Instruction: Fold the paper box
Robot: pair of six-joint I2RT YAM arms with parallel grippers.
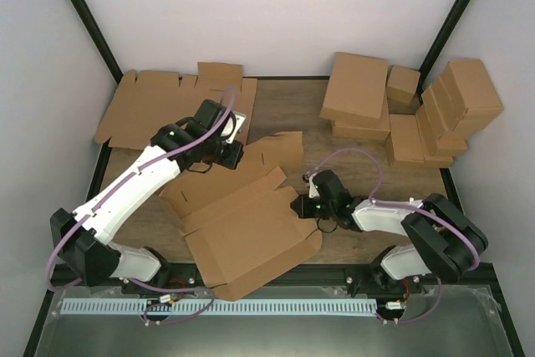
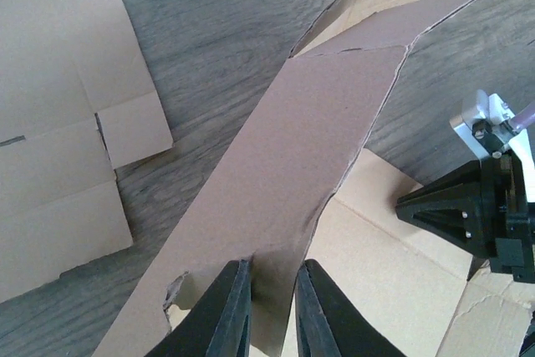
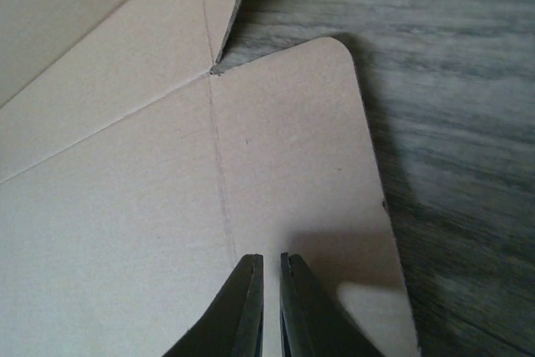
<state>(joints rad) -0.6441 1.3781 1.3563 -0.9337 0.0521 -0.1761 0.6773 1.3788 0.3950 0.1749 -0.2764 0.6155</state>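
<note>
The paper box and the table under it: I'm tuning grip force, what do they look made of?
The paper box: plain brown cardboard, matt, creased, with a ragged tear. The table: grey wood-grain surface; real wood or laminate unclear.

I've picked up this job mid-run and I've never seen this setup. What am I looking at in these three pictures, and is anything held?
Two white robot arms are bolted at the near edge of a wooden table. The wide picture looks down from above and behind them. The other two come from a camera on each wrist, so the black prongs at the bottom are that arm's own fingers. In the middle lies the paper box, a mostly flat brown sheet with one flap raised. Flat blanks sit at the back left, closed boxes at the back right. The left gripper straddles the raised flap; whether it pinches it I cannot tell. The right gripper is nearly closed over a rounded flap, with nothing visibly gripped.
</note>
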